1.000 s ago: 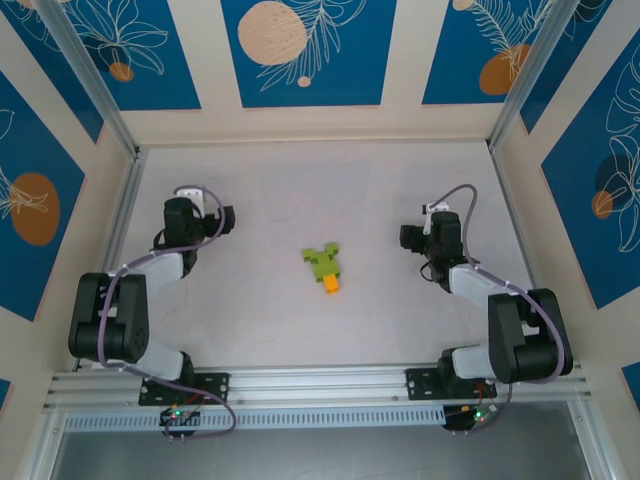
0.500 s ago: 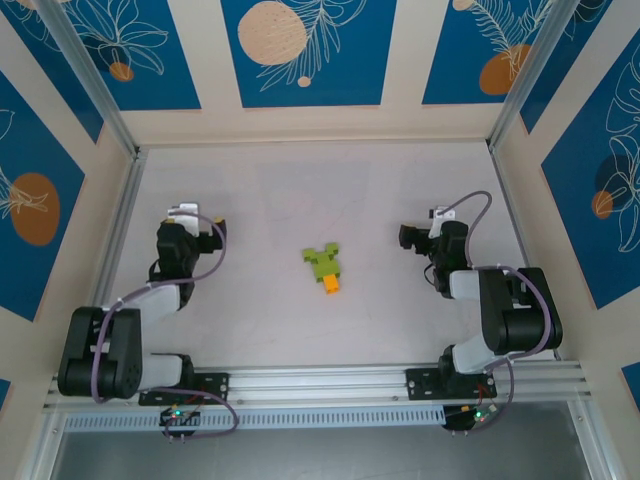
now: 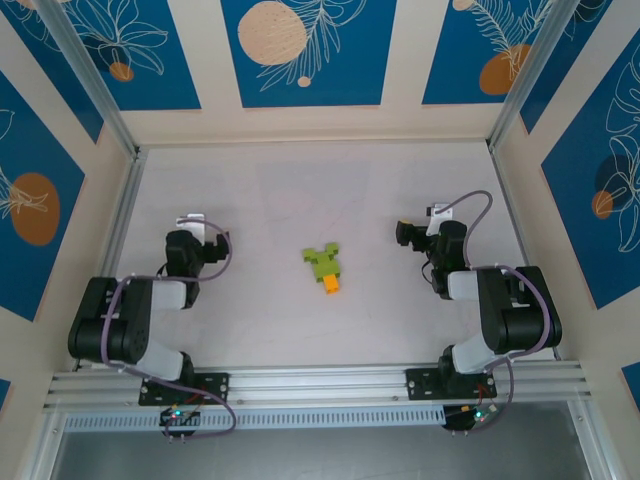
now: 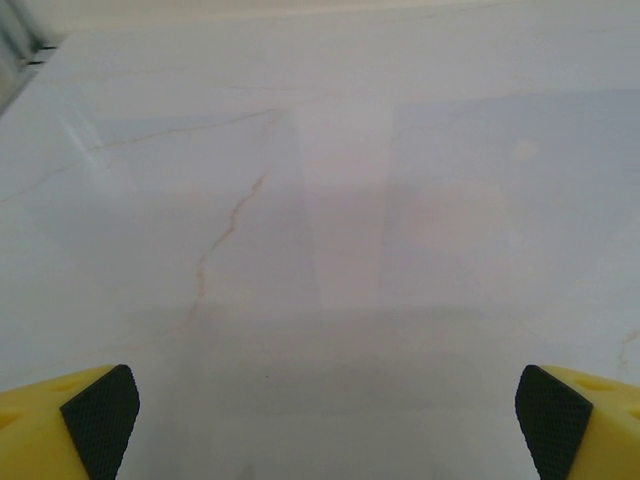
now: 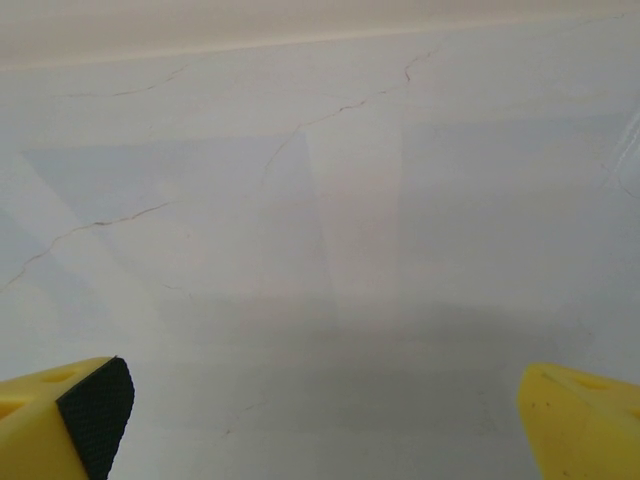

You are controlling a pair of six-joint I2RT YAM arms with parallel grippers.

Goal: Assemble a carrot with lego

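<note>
Since half a second ago we note the left arm folded back toward its base, left gripper [image 4: 320, 405] and right gripper [image 5: 320, 405] both spread wide, empty, carrot [image 3: 323, 265] lying on the table [image 3: 270, 190] between them.

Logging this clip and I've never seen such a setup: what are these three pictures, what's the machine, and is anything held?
The machine is two small robot arms, the left arm and the right arm, bolted at the near edge of a pale table. The overhead picture comes from a fixed camera above and behind them. The other two come from cameras on each wrist, looking past yellow fingers: the left gripper and the right gripper. Both stand wide open and hold nothing. Between the arms lies a small lego carrot, lime-green with an orange brick at its near end, touched by neither gripper.
</note>
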